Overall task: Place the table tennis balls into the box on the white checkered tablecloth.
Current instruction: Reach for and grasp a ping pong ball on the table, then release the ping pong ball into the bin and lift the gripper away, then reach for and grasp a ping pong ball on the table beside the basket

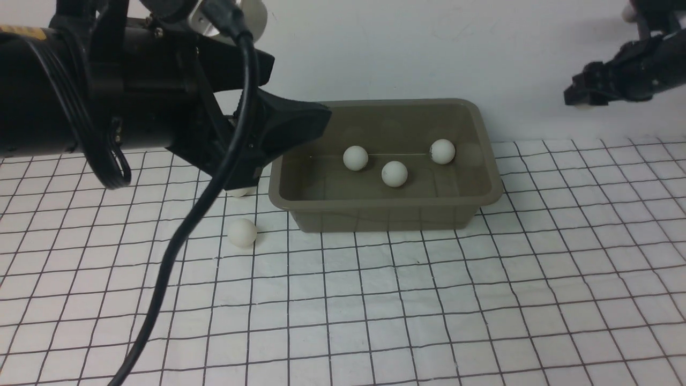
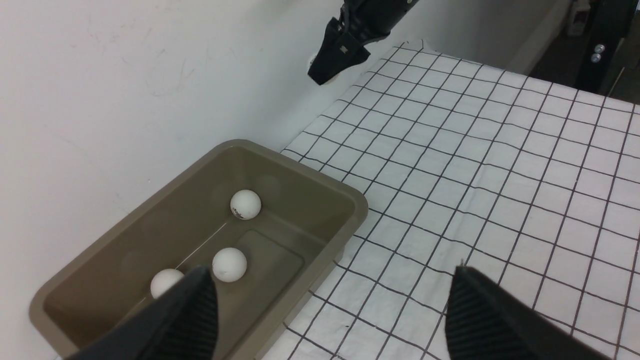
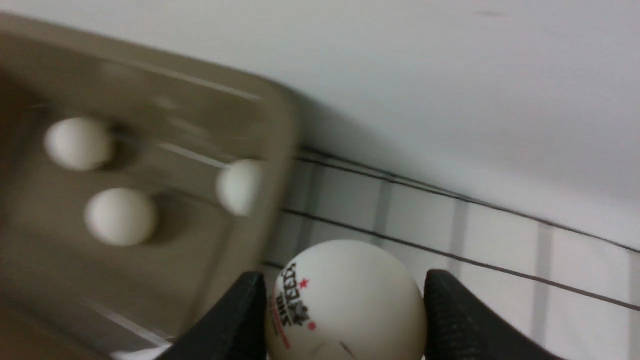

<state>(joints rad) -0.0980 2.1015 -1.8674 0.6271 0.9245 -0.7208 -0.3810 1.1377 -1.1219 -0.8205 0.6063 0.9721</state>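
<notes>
White wall behind white checkered tablecloth [image 1: 482, 300]; box [image 1: 386, 206] far centre, three balls [image 1: 394, 173] inside. Right gripper [image 1: 581, 101] clamps held ball [image 3: 345, 300], up right of box: carry left past rim, release low. Left gripper [image 2: 330, 280] spread, empty; loose balls [image 1: 242, 232] on the cloth left of box.

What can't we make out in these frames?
Front view: a loose ball beside the box is mostly hidden behind the left arm.
Front view: the right tool covers nearly all of its held ball.
Right wrist view: box interior is motion-blurred; the held ball's underside is cut by the frame edge.
</notes>
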